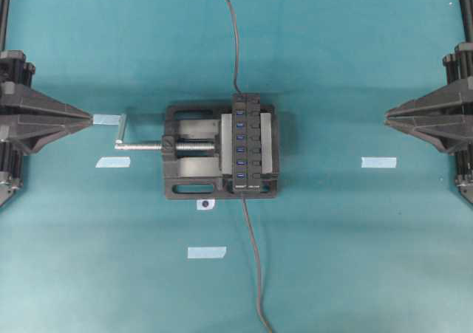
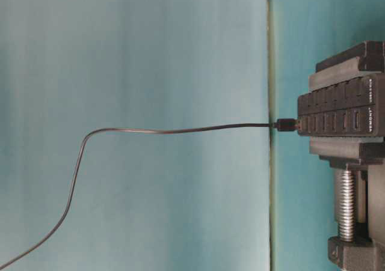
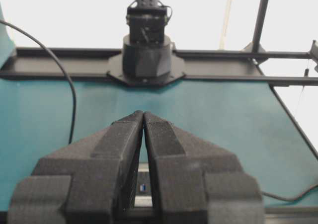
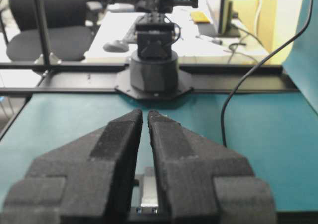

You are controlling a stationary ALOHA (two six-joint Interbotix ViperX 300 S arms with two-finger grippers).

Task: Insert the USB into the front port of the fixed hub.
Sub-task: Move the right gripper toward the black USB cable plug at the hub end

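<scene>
The fixed hub (image 1: 245, 145) is a black bar with a row of blue ports, clamped in a black vise (image 1: 194, 156) at mid-table. The USB (image 2: 284, 125), a small black plug, sits in the hub's (image 2: 337, 115) front end port. Its thin grey cable (image 1: 255, 274) trails toward the near edge. My left gripper (image 1: 90, 117) is drawn back at the left edge, its tips (image 3: 143, 113) touching and empty. My right gripper (image 1: 387, 114) is drawn back at the right edge, its tips (image 4: 145, 112) a narrow slit apart with nothing between them.
The vise's silver screw handle (image 1: 122, 130) sticks out to the left. The hub's own cable (image 1: 233, 30) runs off the far edge. Pale tape strips (image 1: 112, 162) (image 1: 206, 252) (image 1: 378, 162) lie on the teal mat, plus a small round marker (image 1: 205, 204) by the vise.
</scene>
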